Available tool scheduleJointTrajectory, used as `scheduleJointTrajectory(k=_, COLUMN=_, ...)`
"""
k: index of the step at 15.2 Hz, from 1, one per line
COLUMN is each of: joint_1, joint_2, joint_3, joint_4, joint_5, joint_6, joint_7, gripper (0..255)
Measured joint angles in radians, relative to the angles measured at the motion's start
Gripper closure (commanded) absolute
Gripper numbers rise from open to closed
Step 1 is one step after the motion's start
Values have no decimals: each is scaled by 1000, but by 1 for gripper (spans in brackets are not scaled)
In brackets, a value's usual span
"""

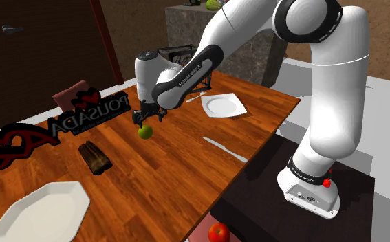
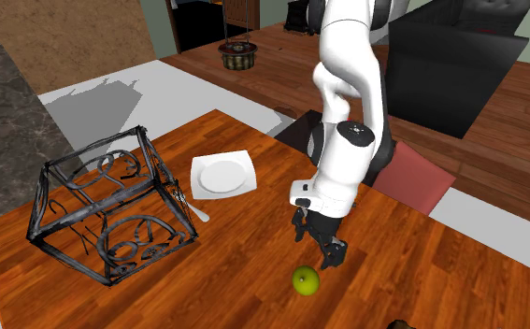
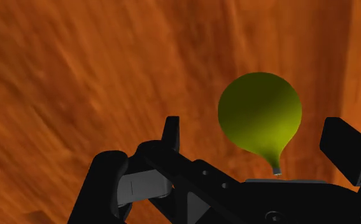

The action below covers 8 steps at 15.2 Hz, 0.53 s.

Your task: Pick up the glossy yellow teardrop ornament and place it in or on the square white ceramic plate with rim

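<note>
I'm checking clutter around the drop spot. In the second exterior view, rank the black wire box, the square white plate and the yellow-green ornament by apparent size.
1. black wire box, clearly largest.
2. square white plate.
3. yellow-green ornament, smallest, even though it lies nearer this camera than the plate.

**Three cameras over one tabletop**

The shoulder view looks down from beside the stand (image 1: 255, 206), across the wooden table (image 1: 152, 179). The second exterior view faces the arm from the table's opposite side. Both take in the white plate (image 1: 224, 105) and the yellow-green ornament (image 2: 306, 279). The wrist view looks along the gripper (image 3: 255, 137), close above that ornament.
</note>
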Motion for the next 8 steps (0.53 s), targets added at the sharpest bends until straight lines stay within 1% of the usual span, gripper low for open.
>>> scheduleJointTrajectory(k=1, joint_1=18, joint_2=41, joint_3=-12, joint_4=44, joint_5=-18, joint_6=-1, joint_7=22, gripper=0)
scheduleJointTrajectory(k=3, joint_1=35, joint_2=84, joint_3=-26, joint_4=84, joint_5=-38, joint_6=5, joint_7=44, gripper=0)
scheduleJointTrajectory(k=8, joint_1=51, joint_2=149, joint_3=-50, joint_4=116, joint_5=-67, joint_6=38, joint_7=64, gripper=0)
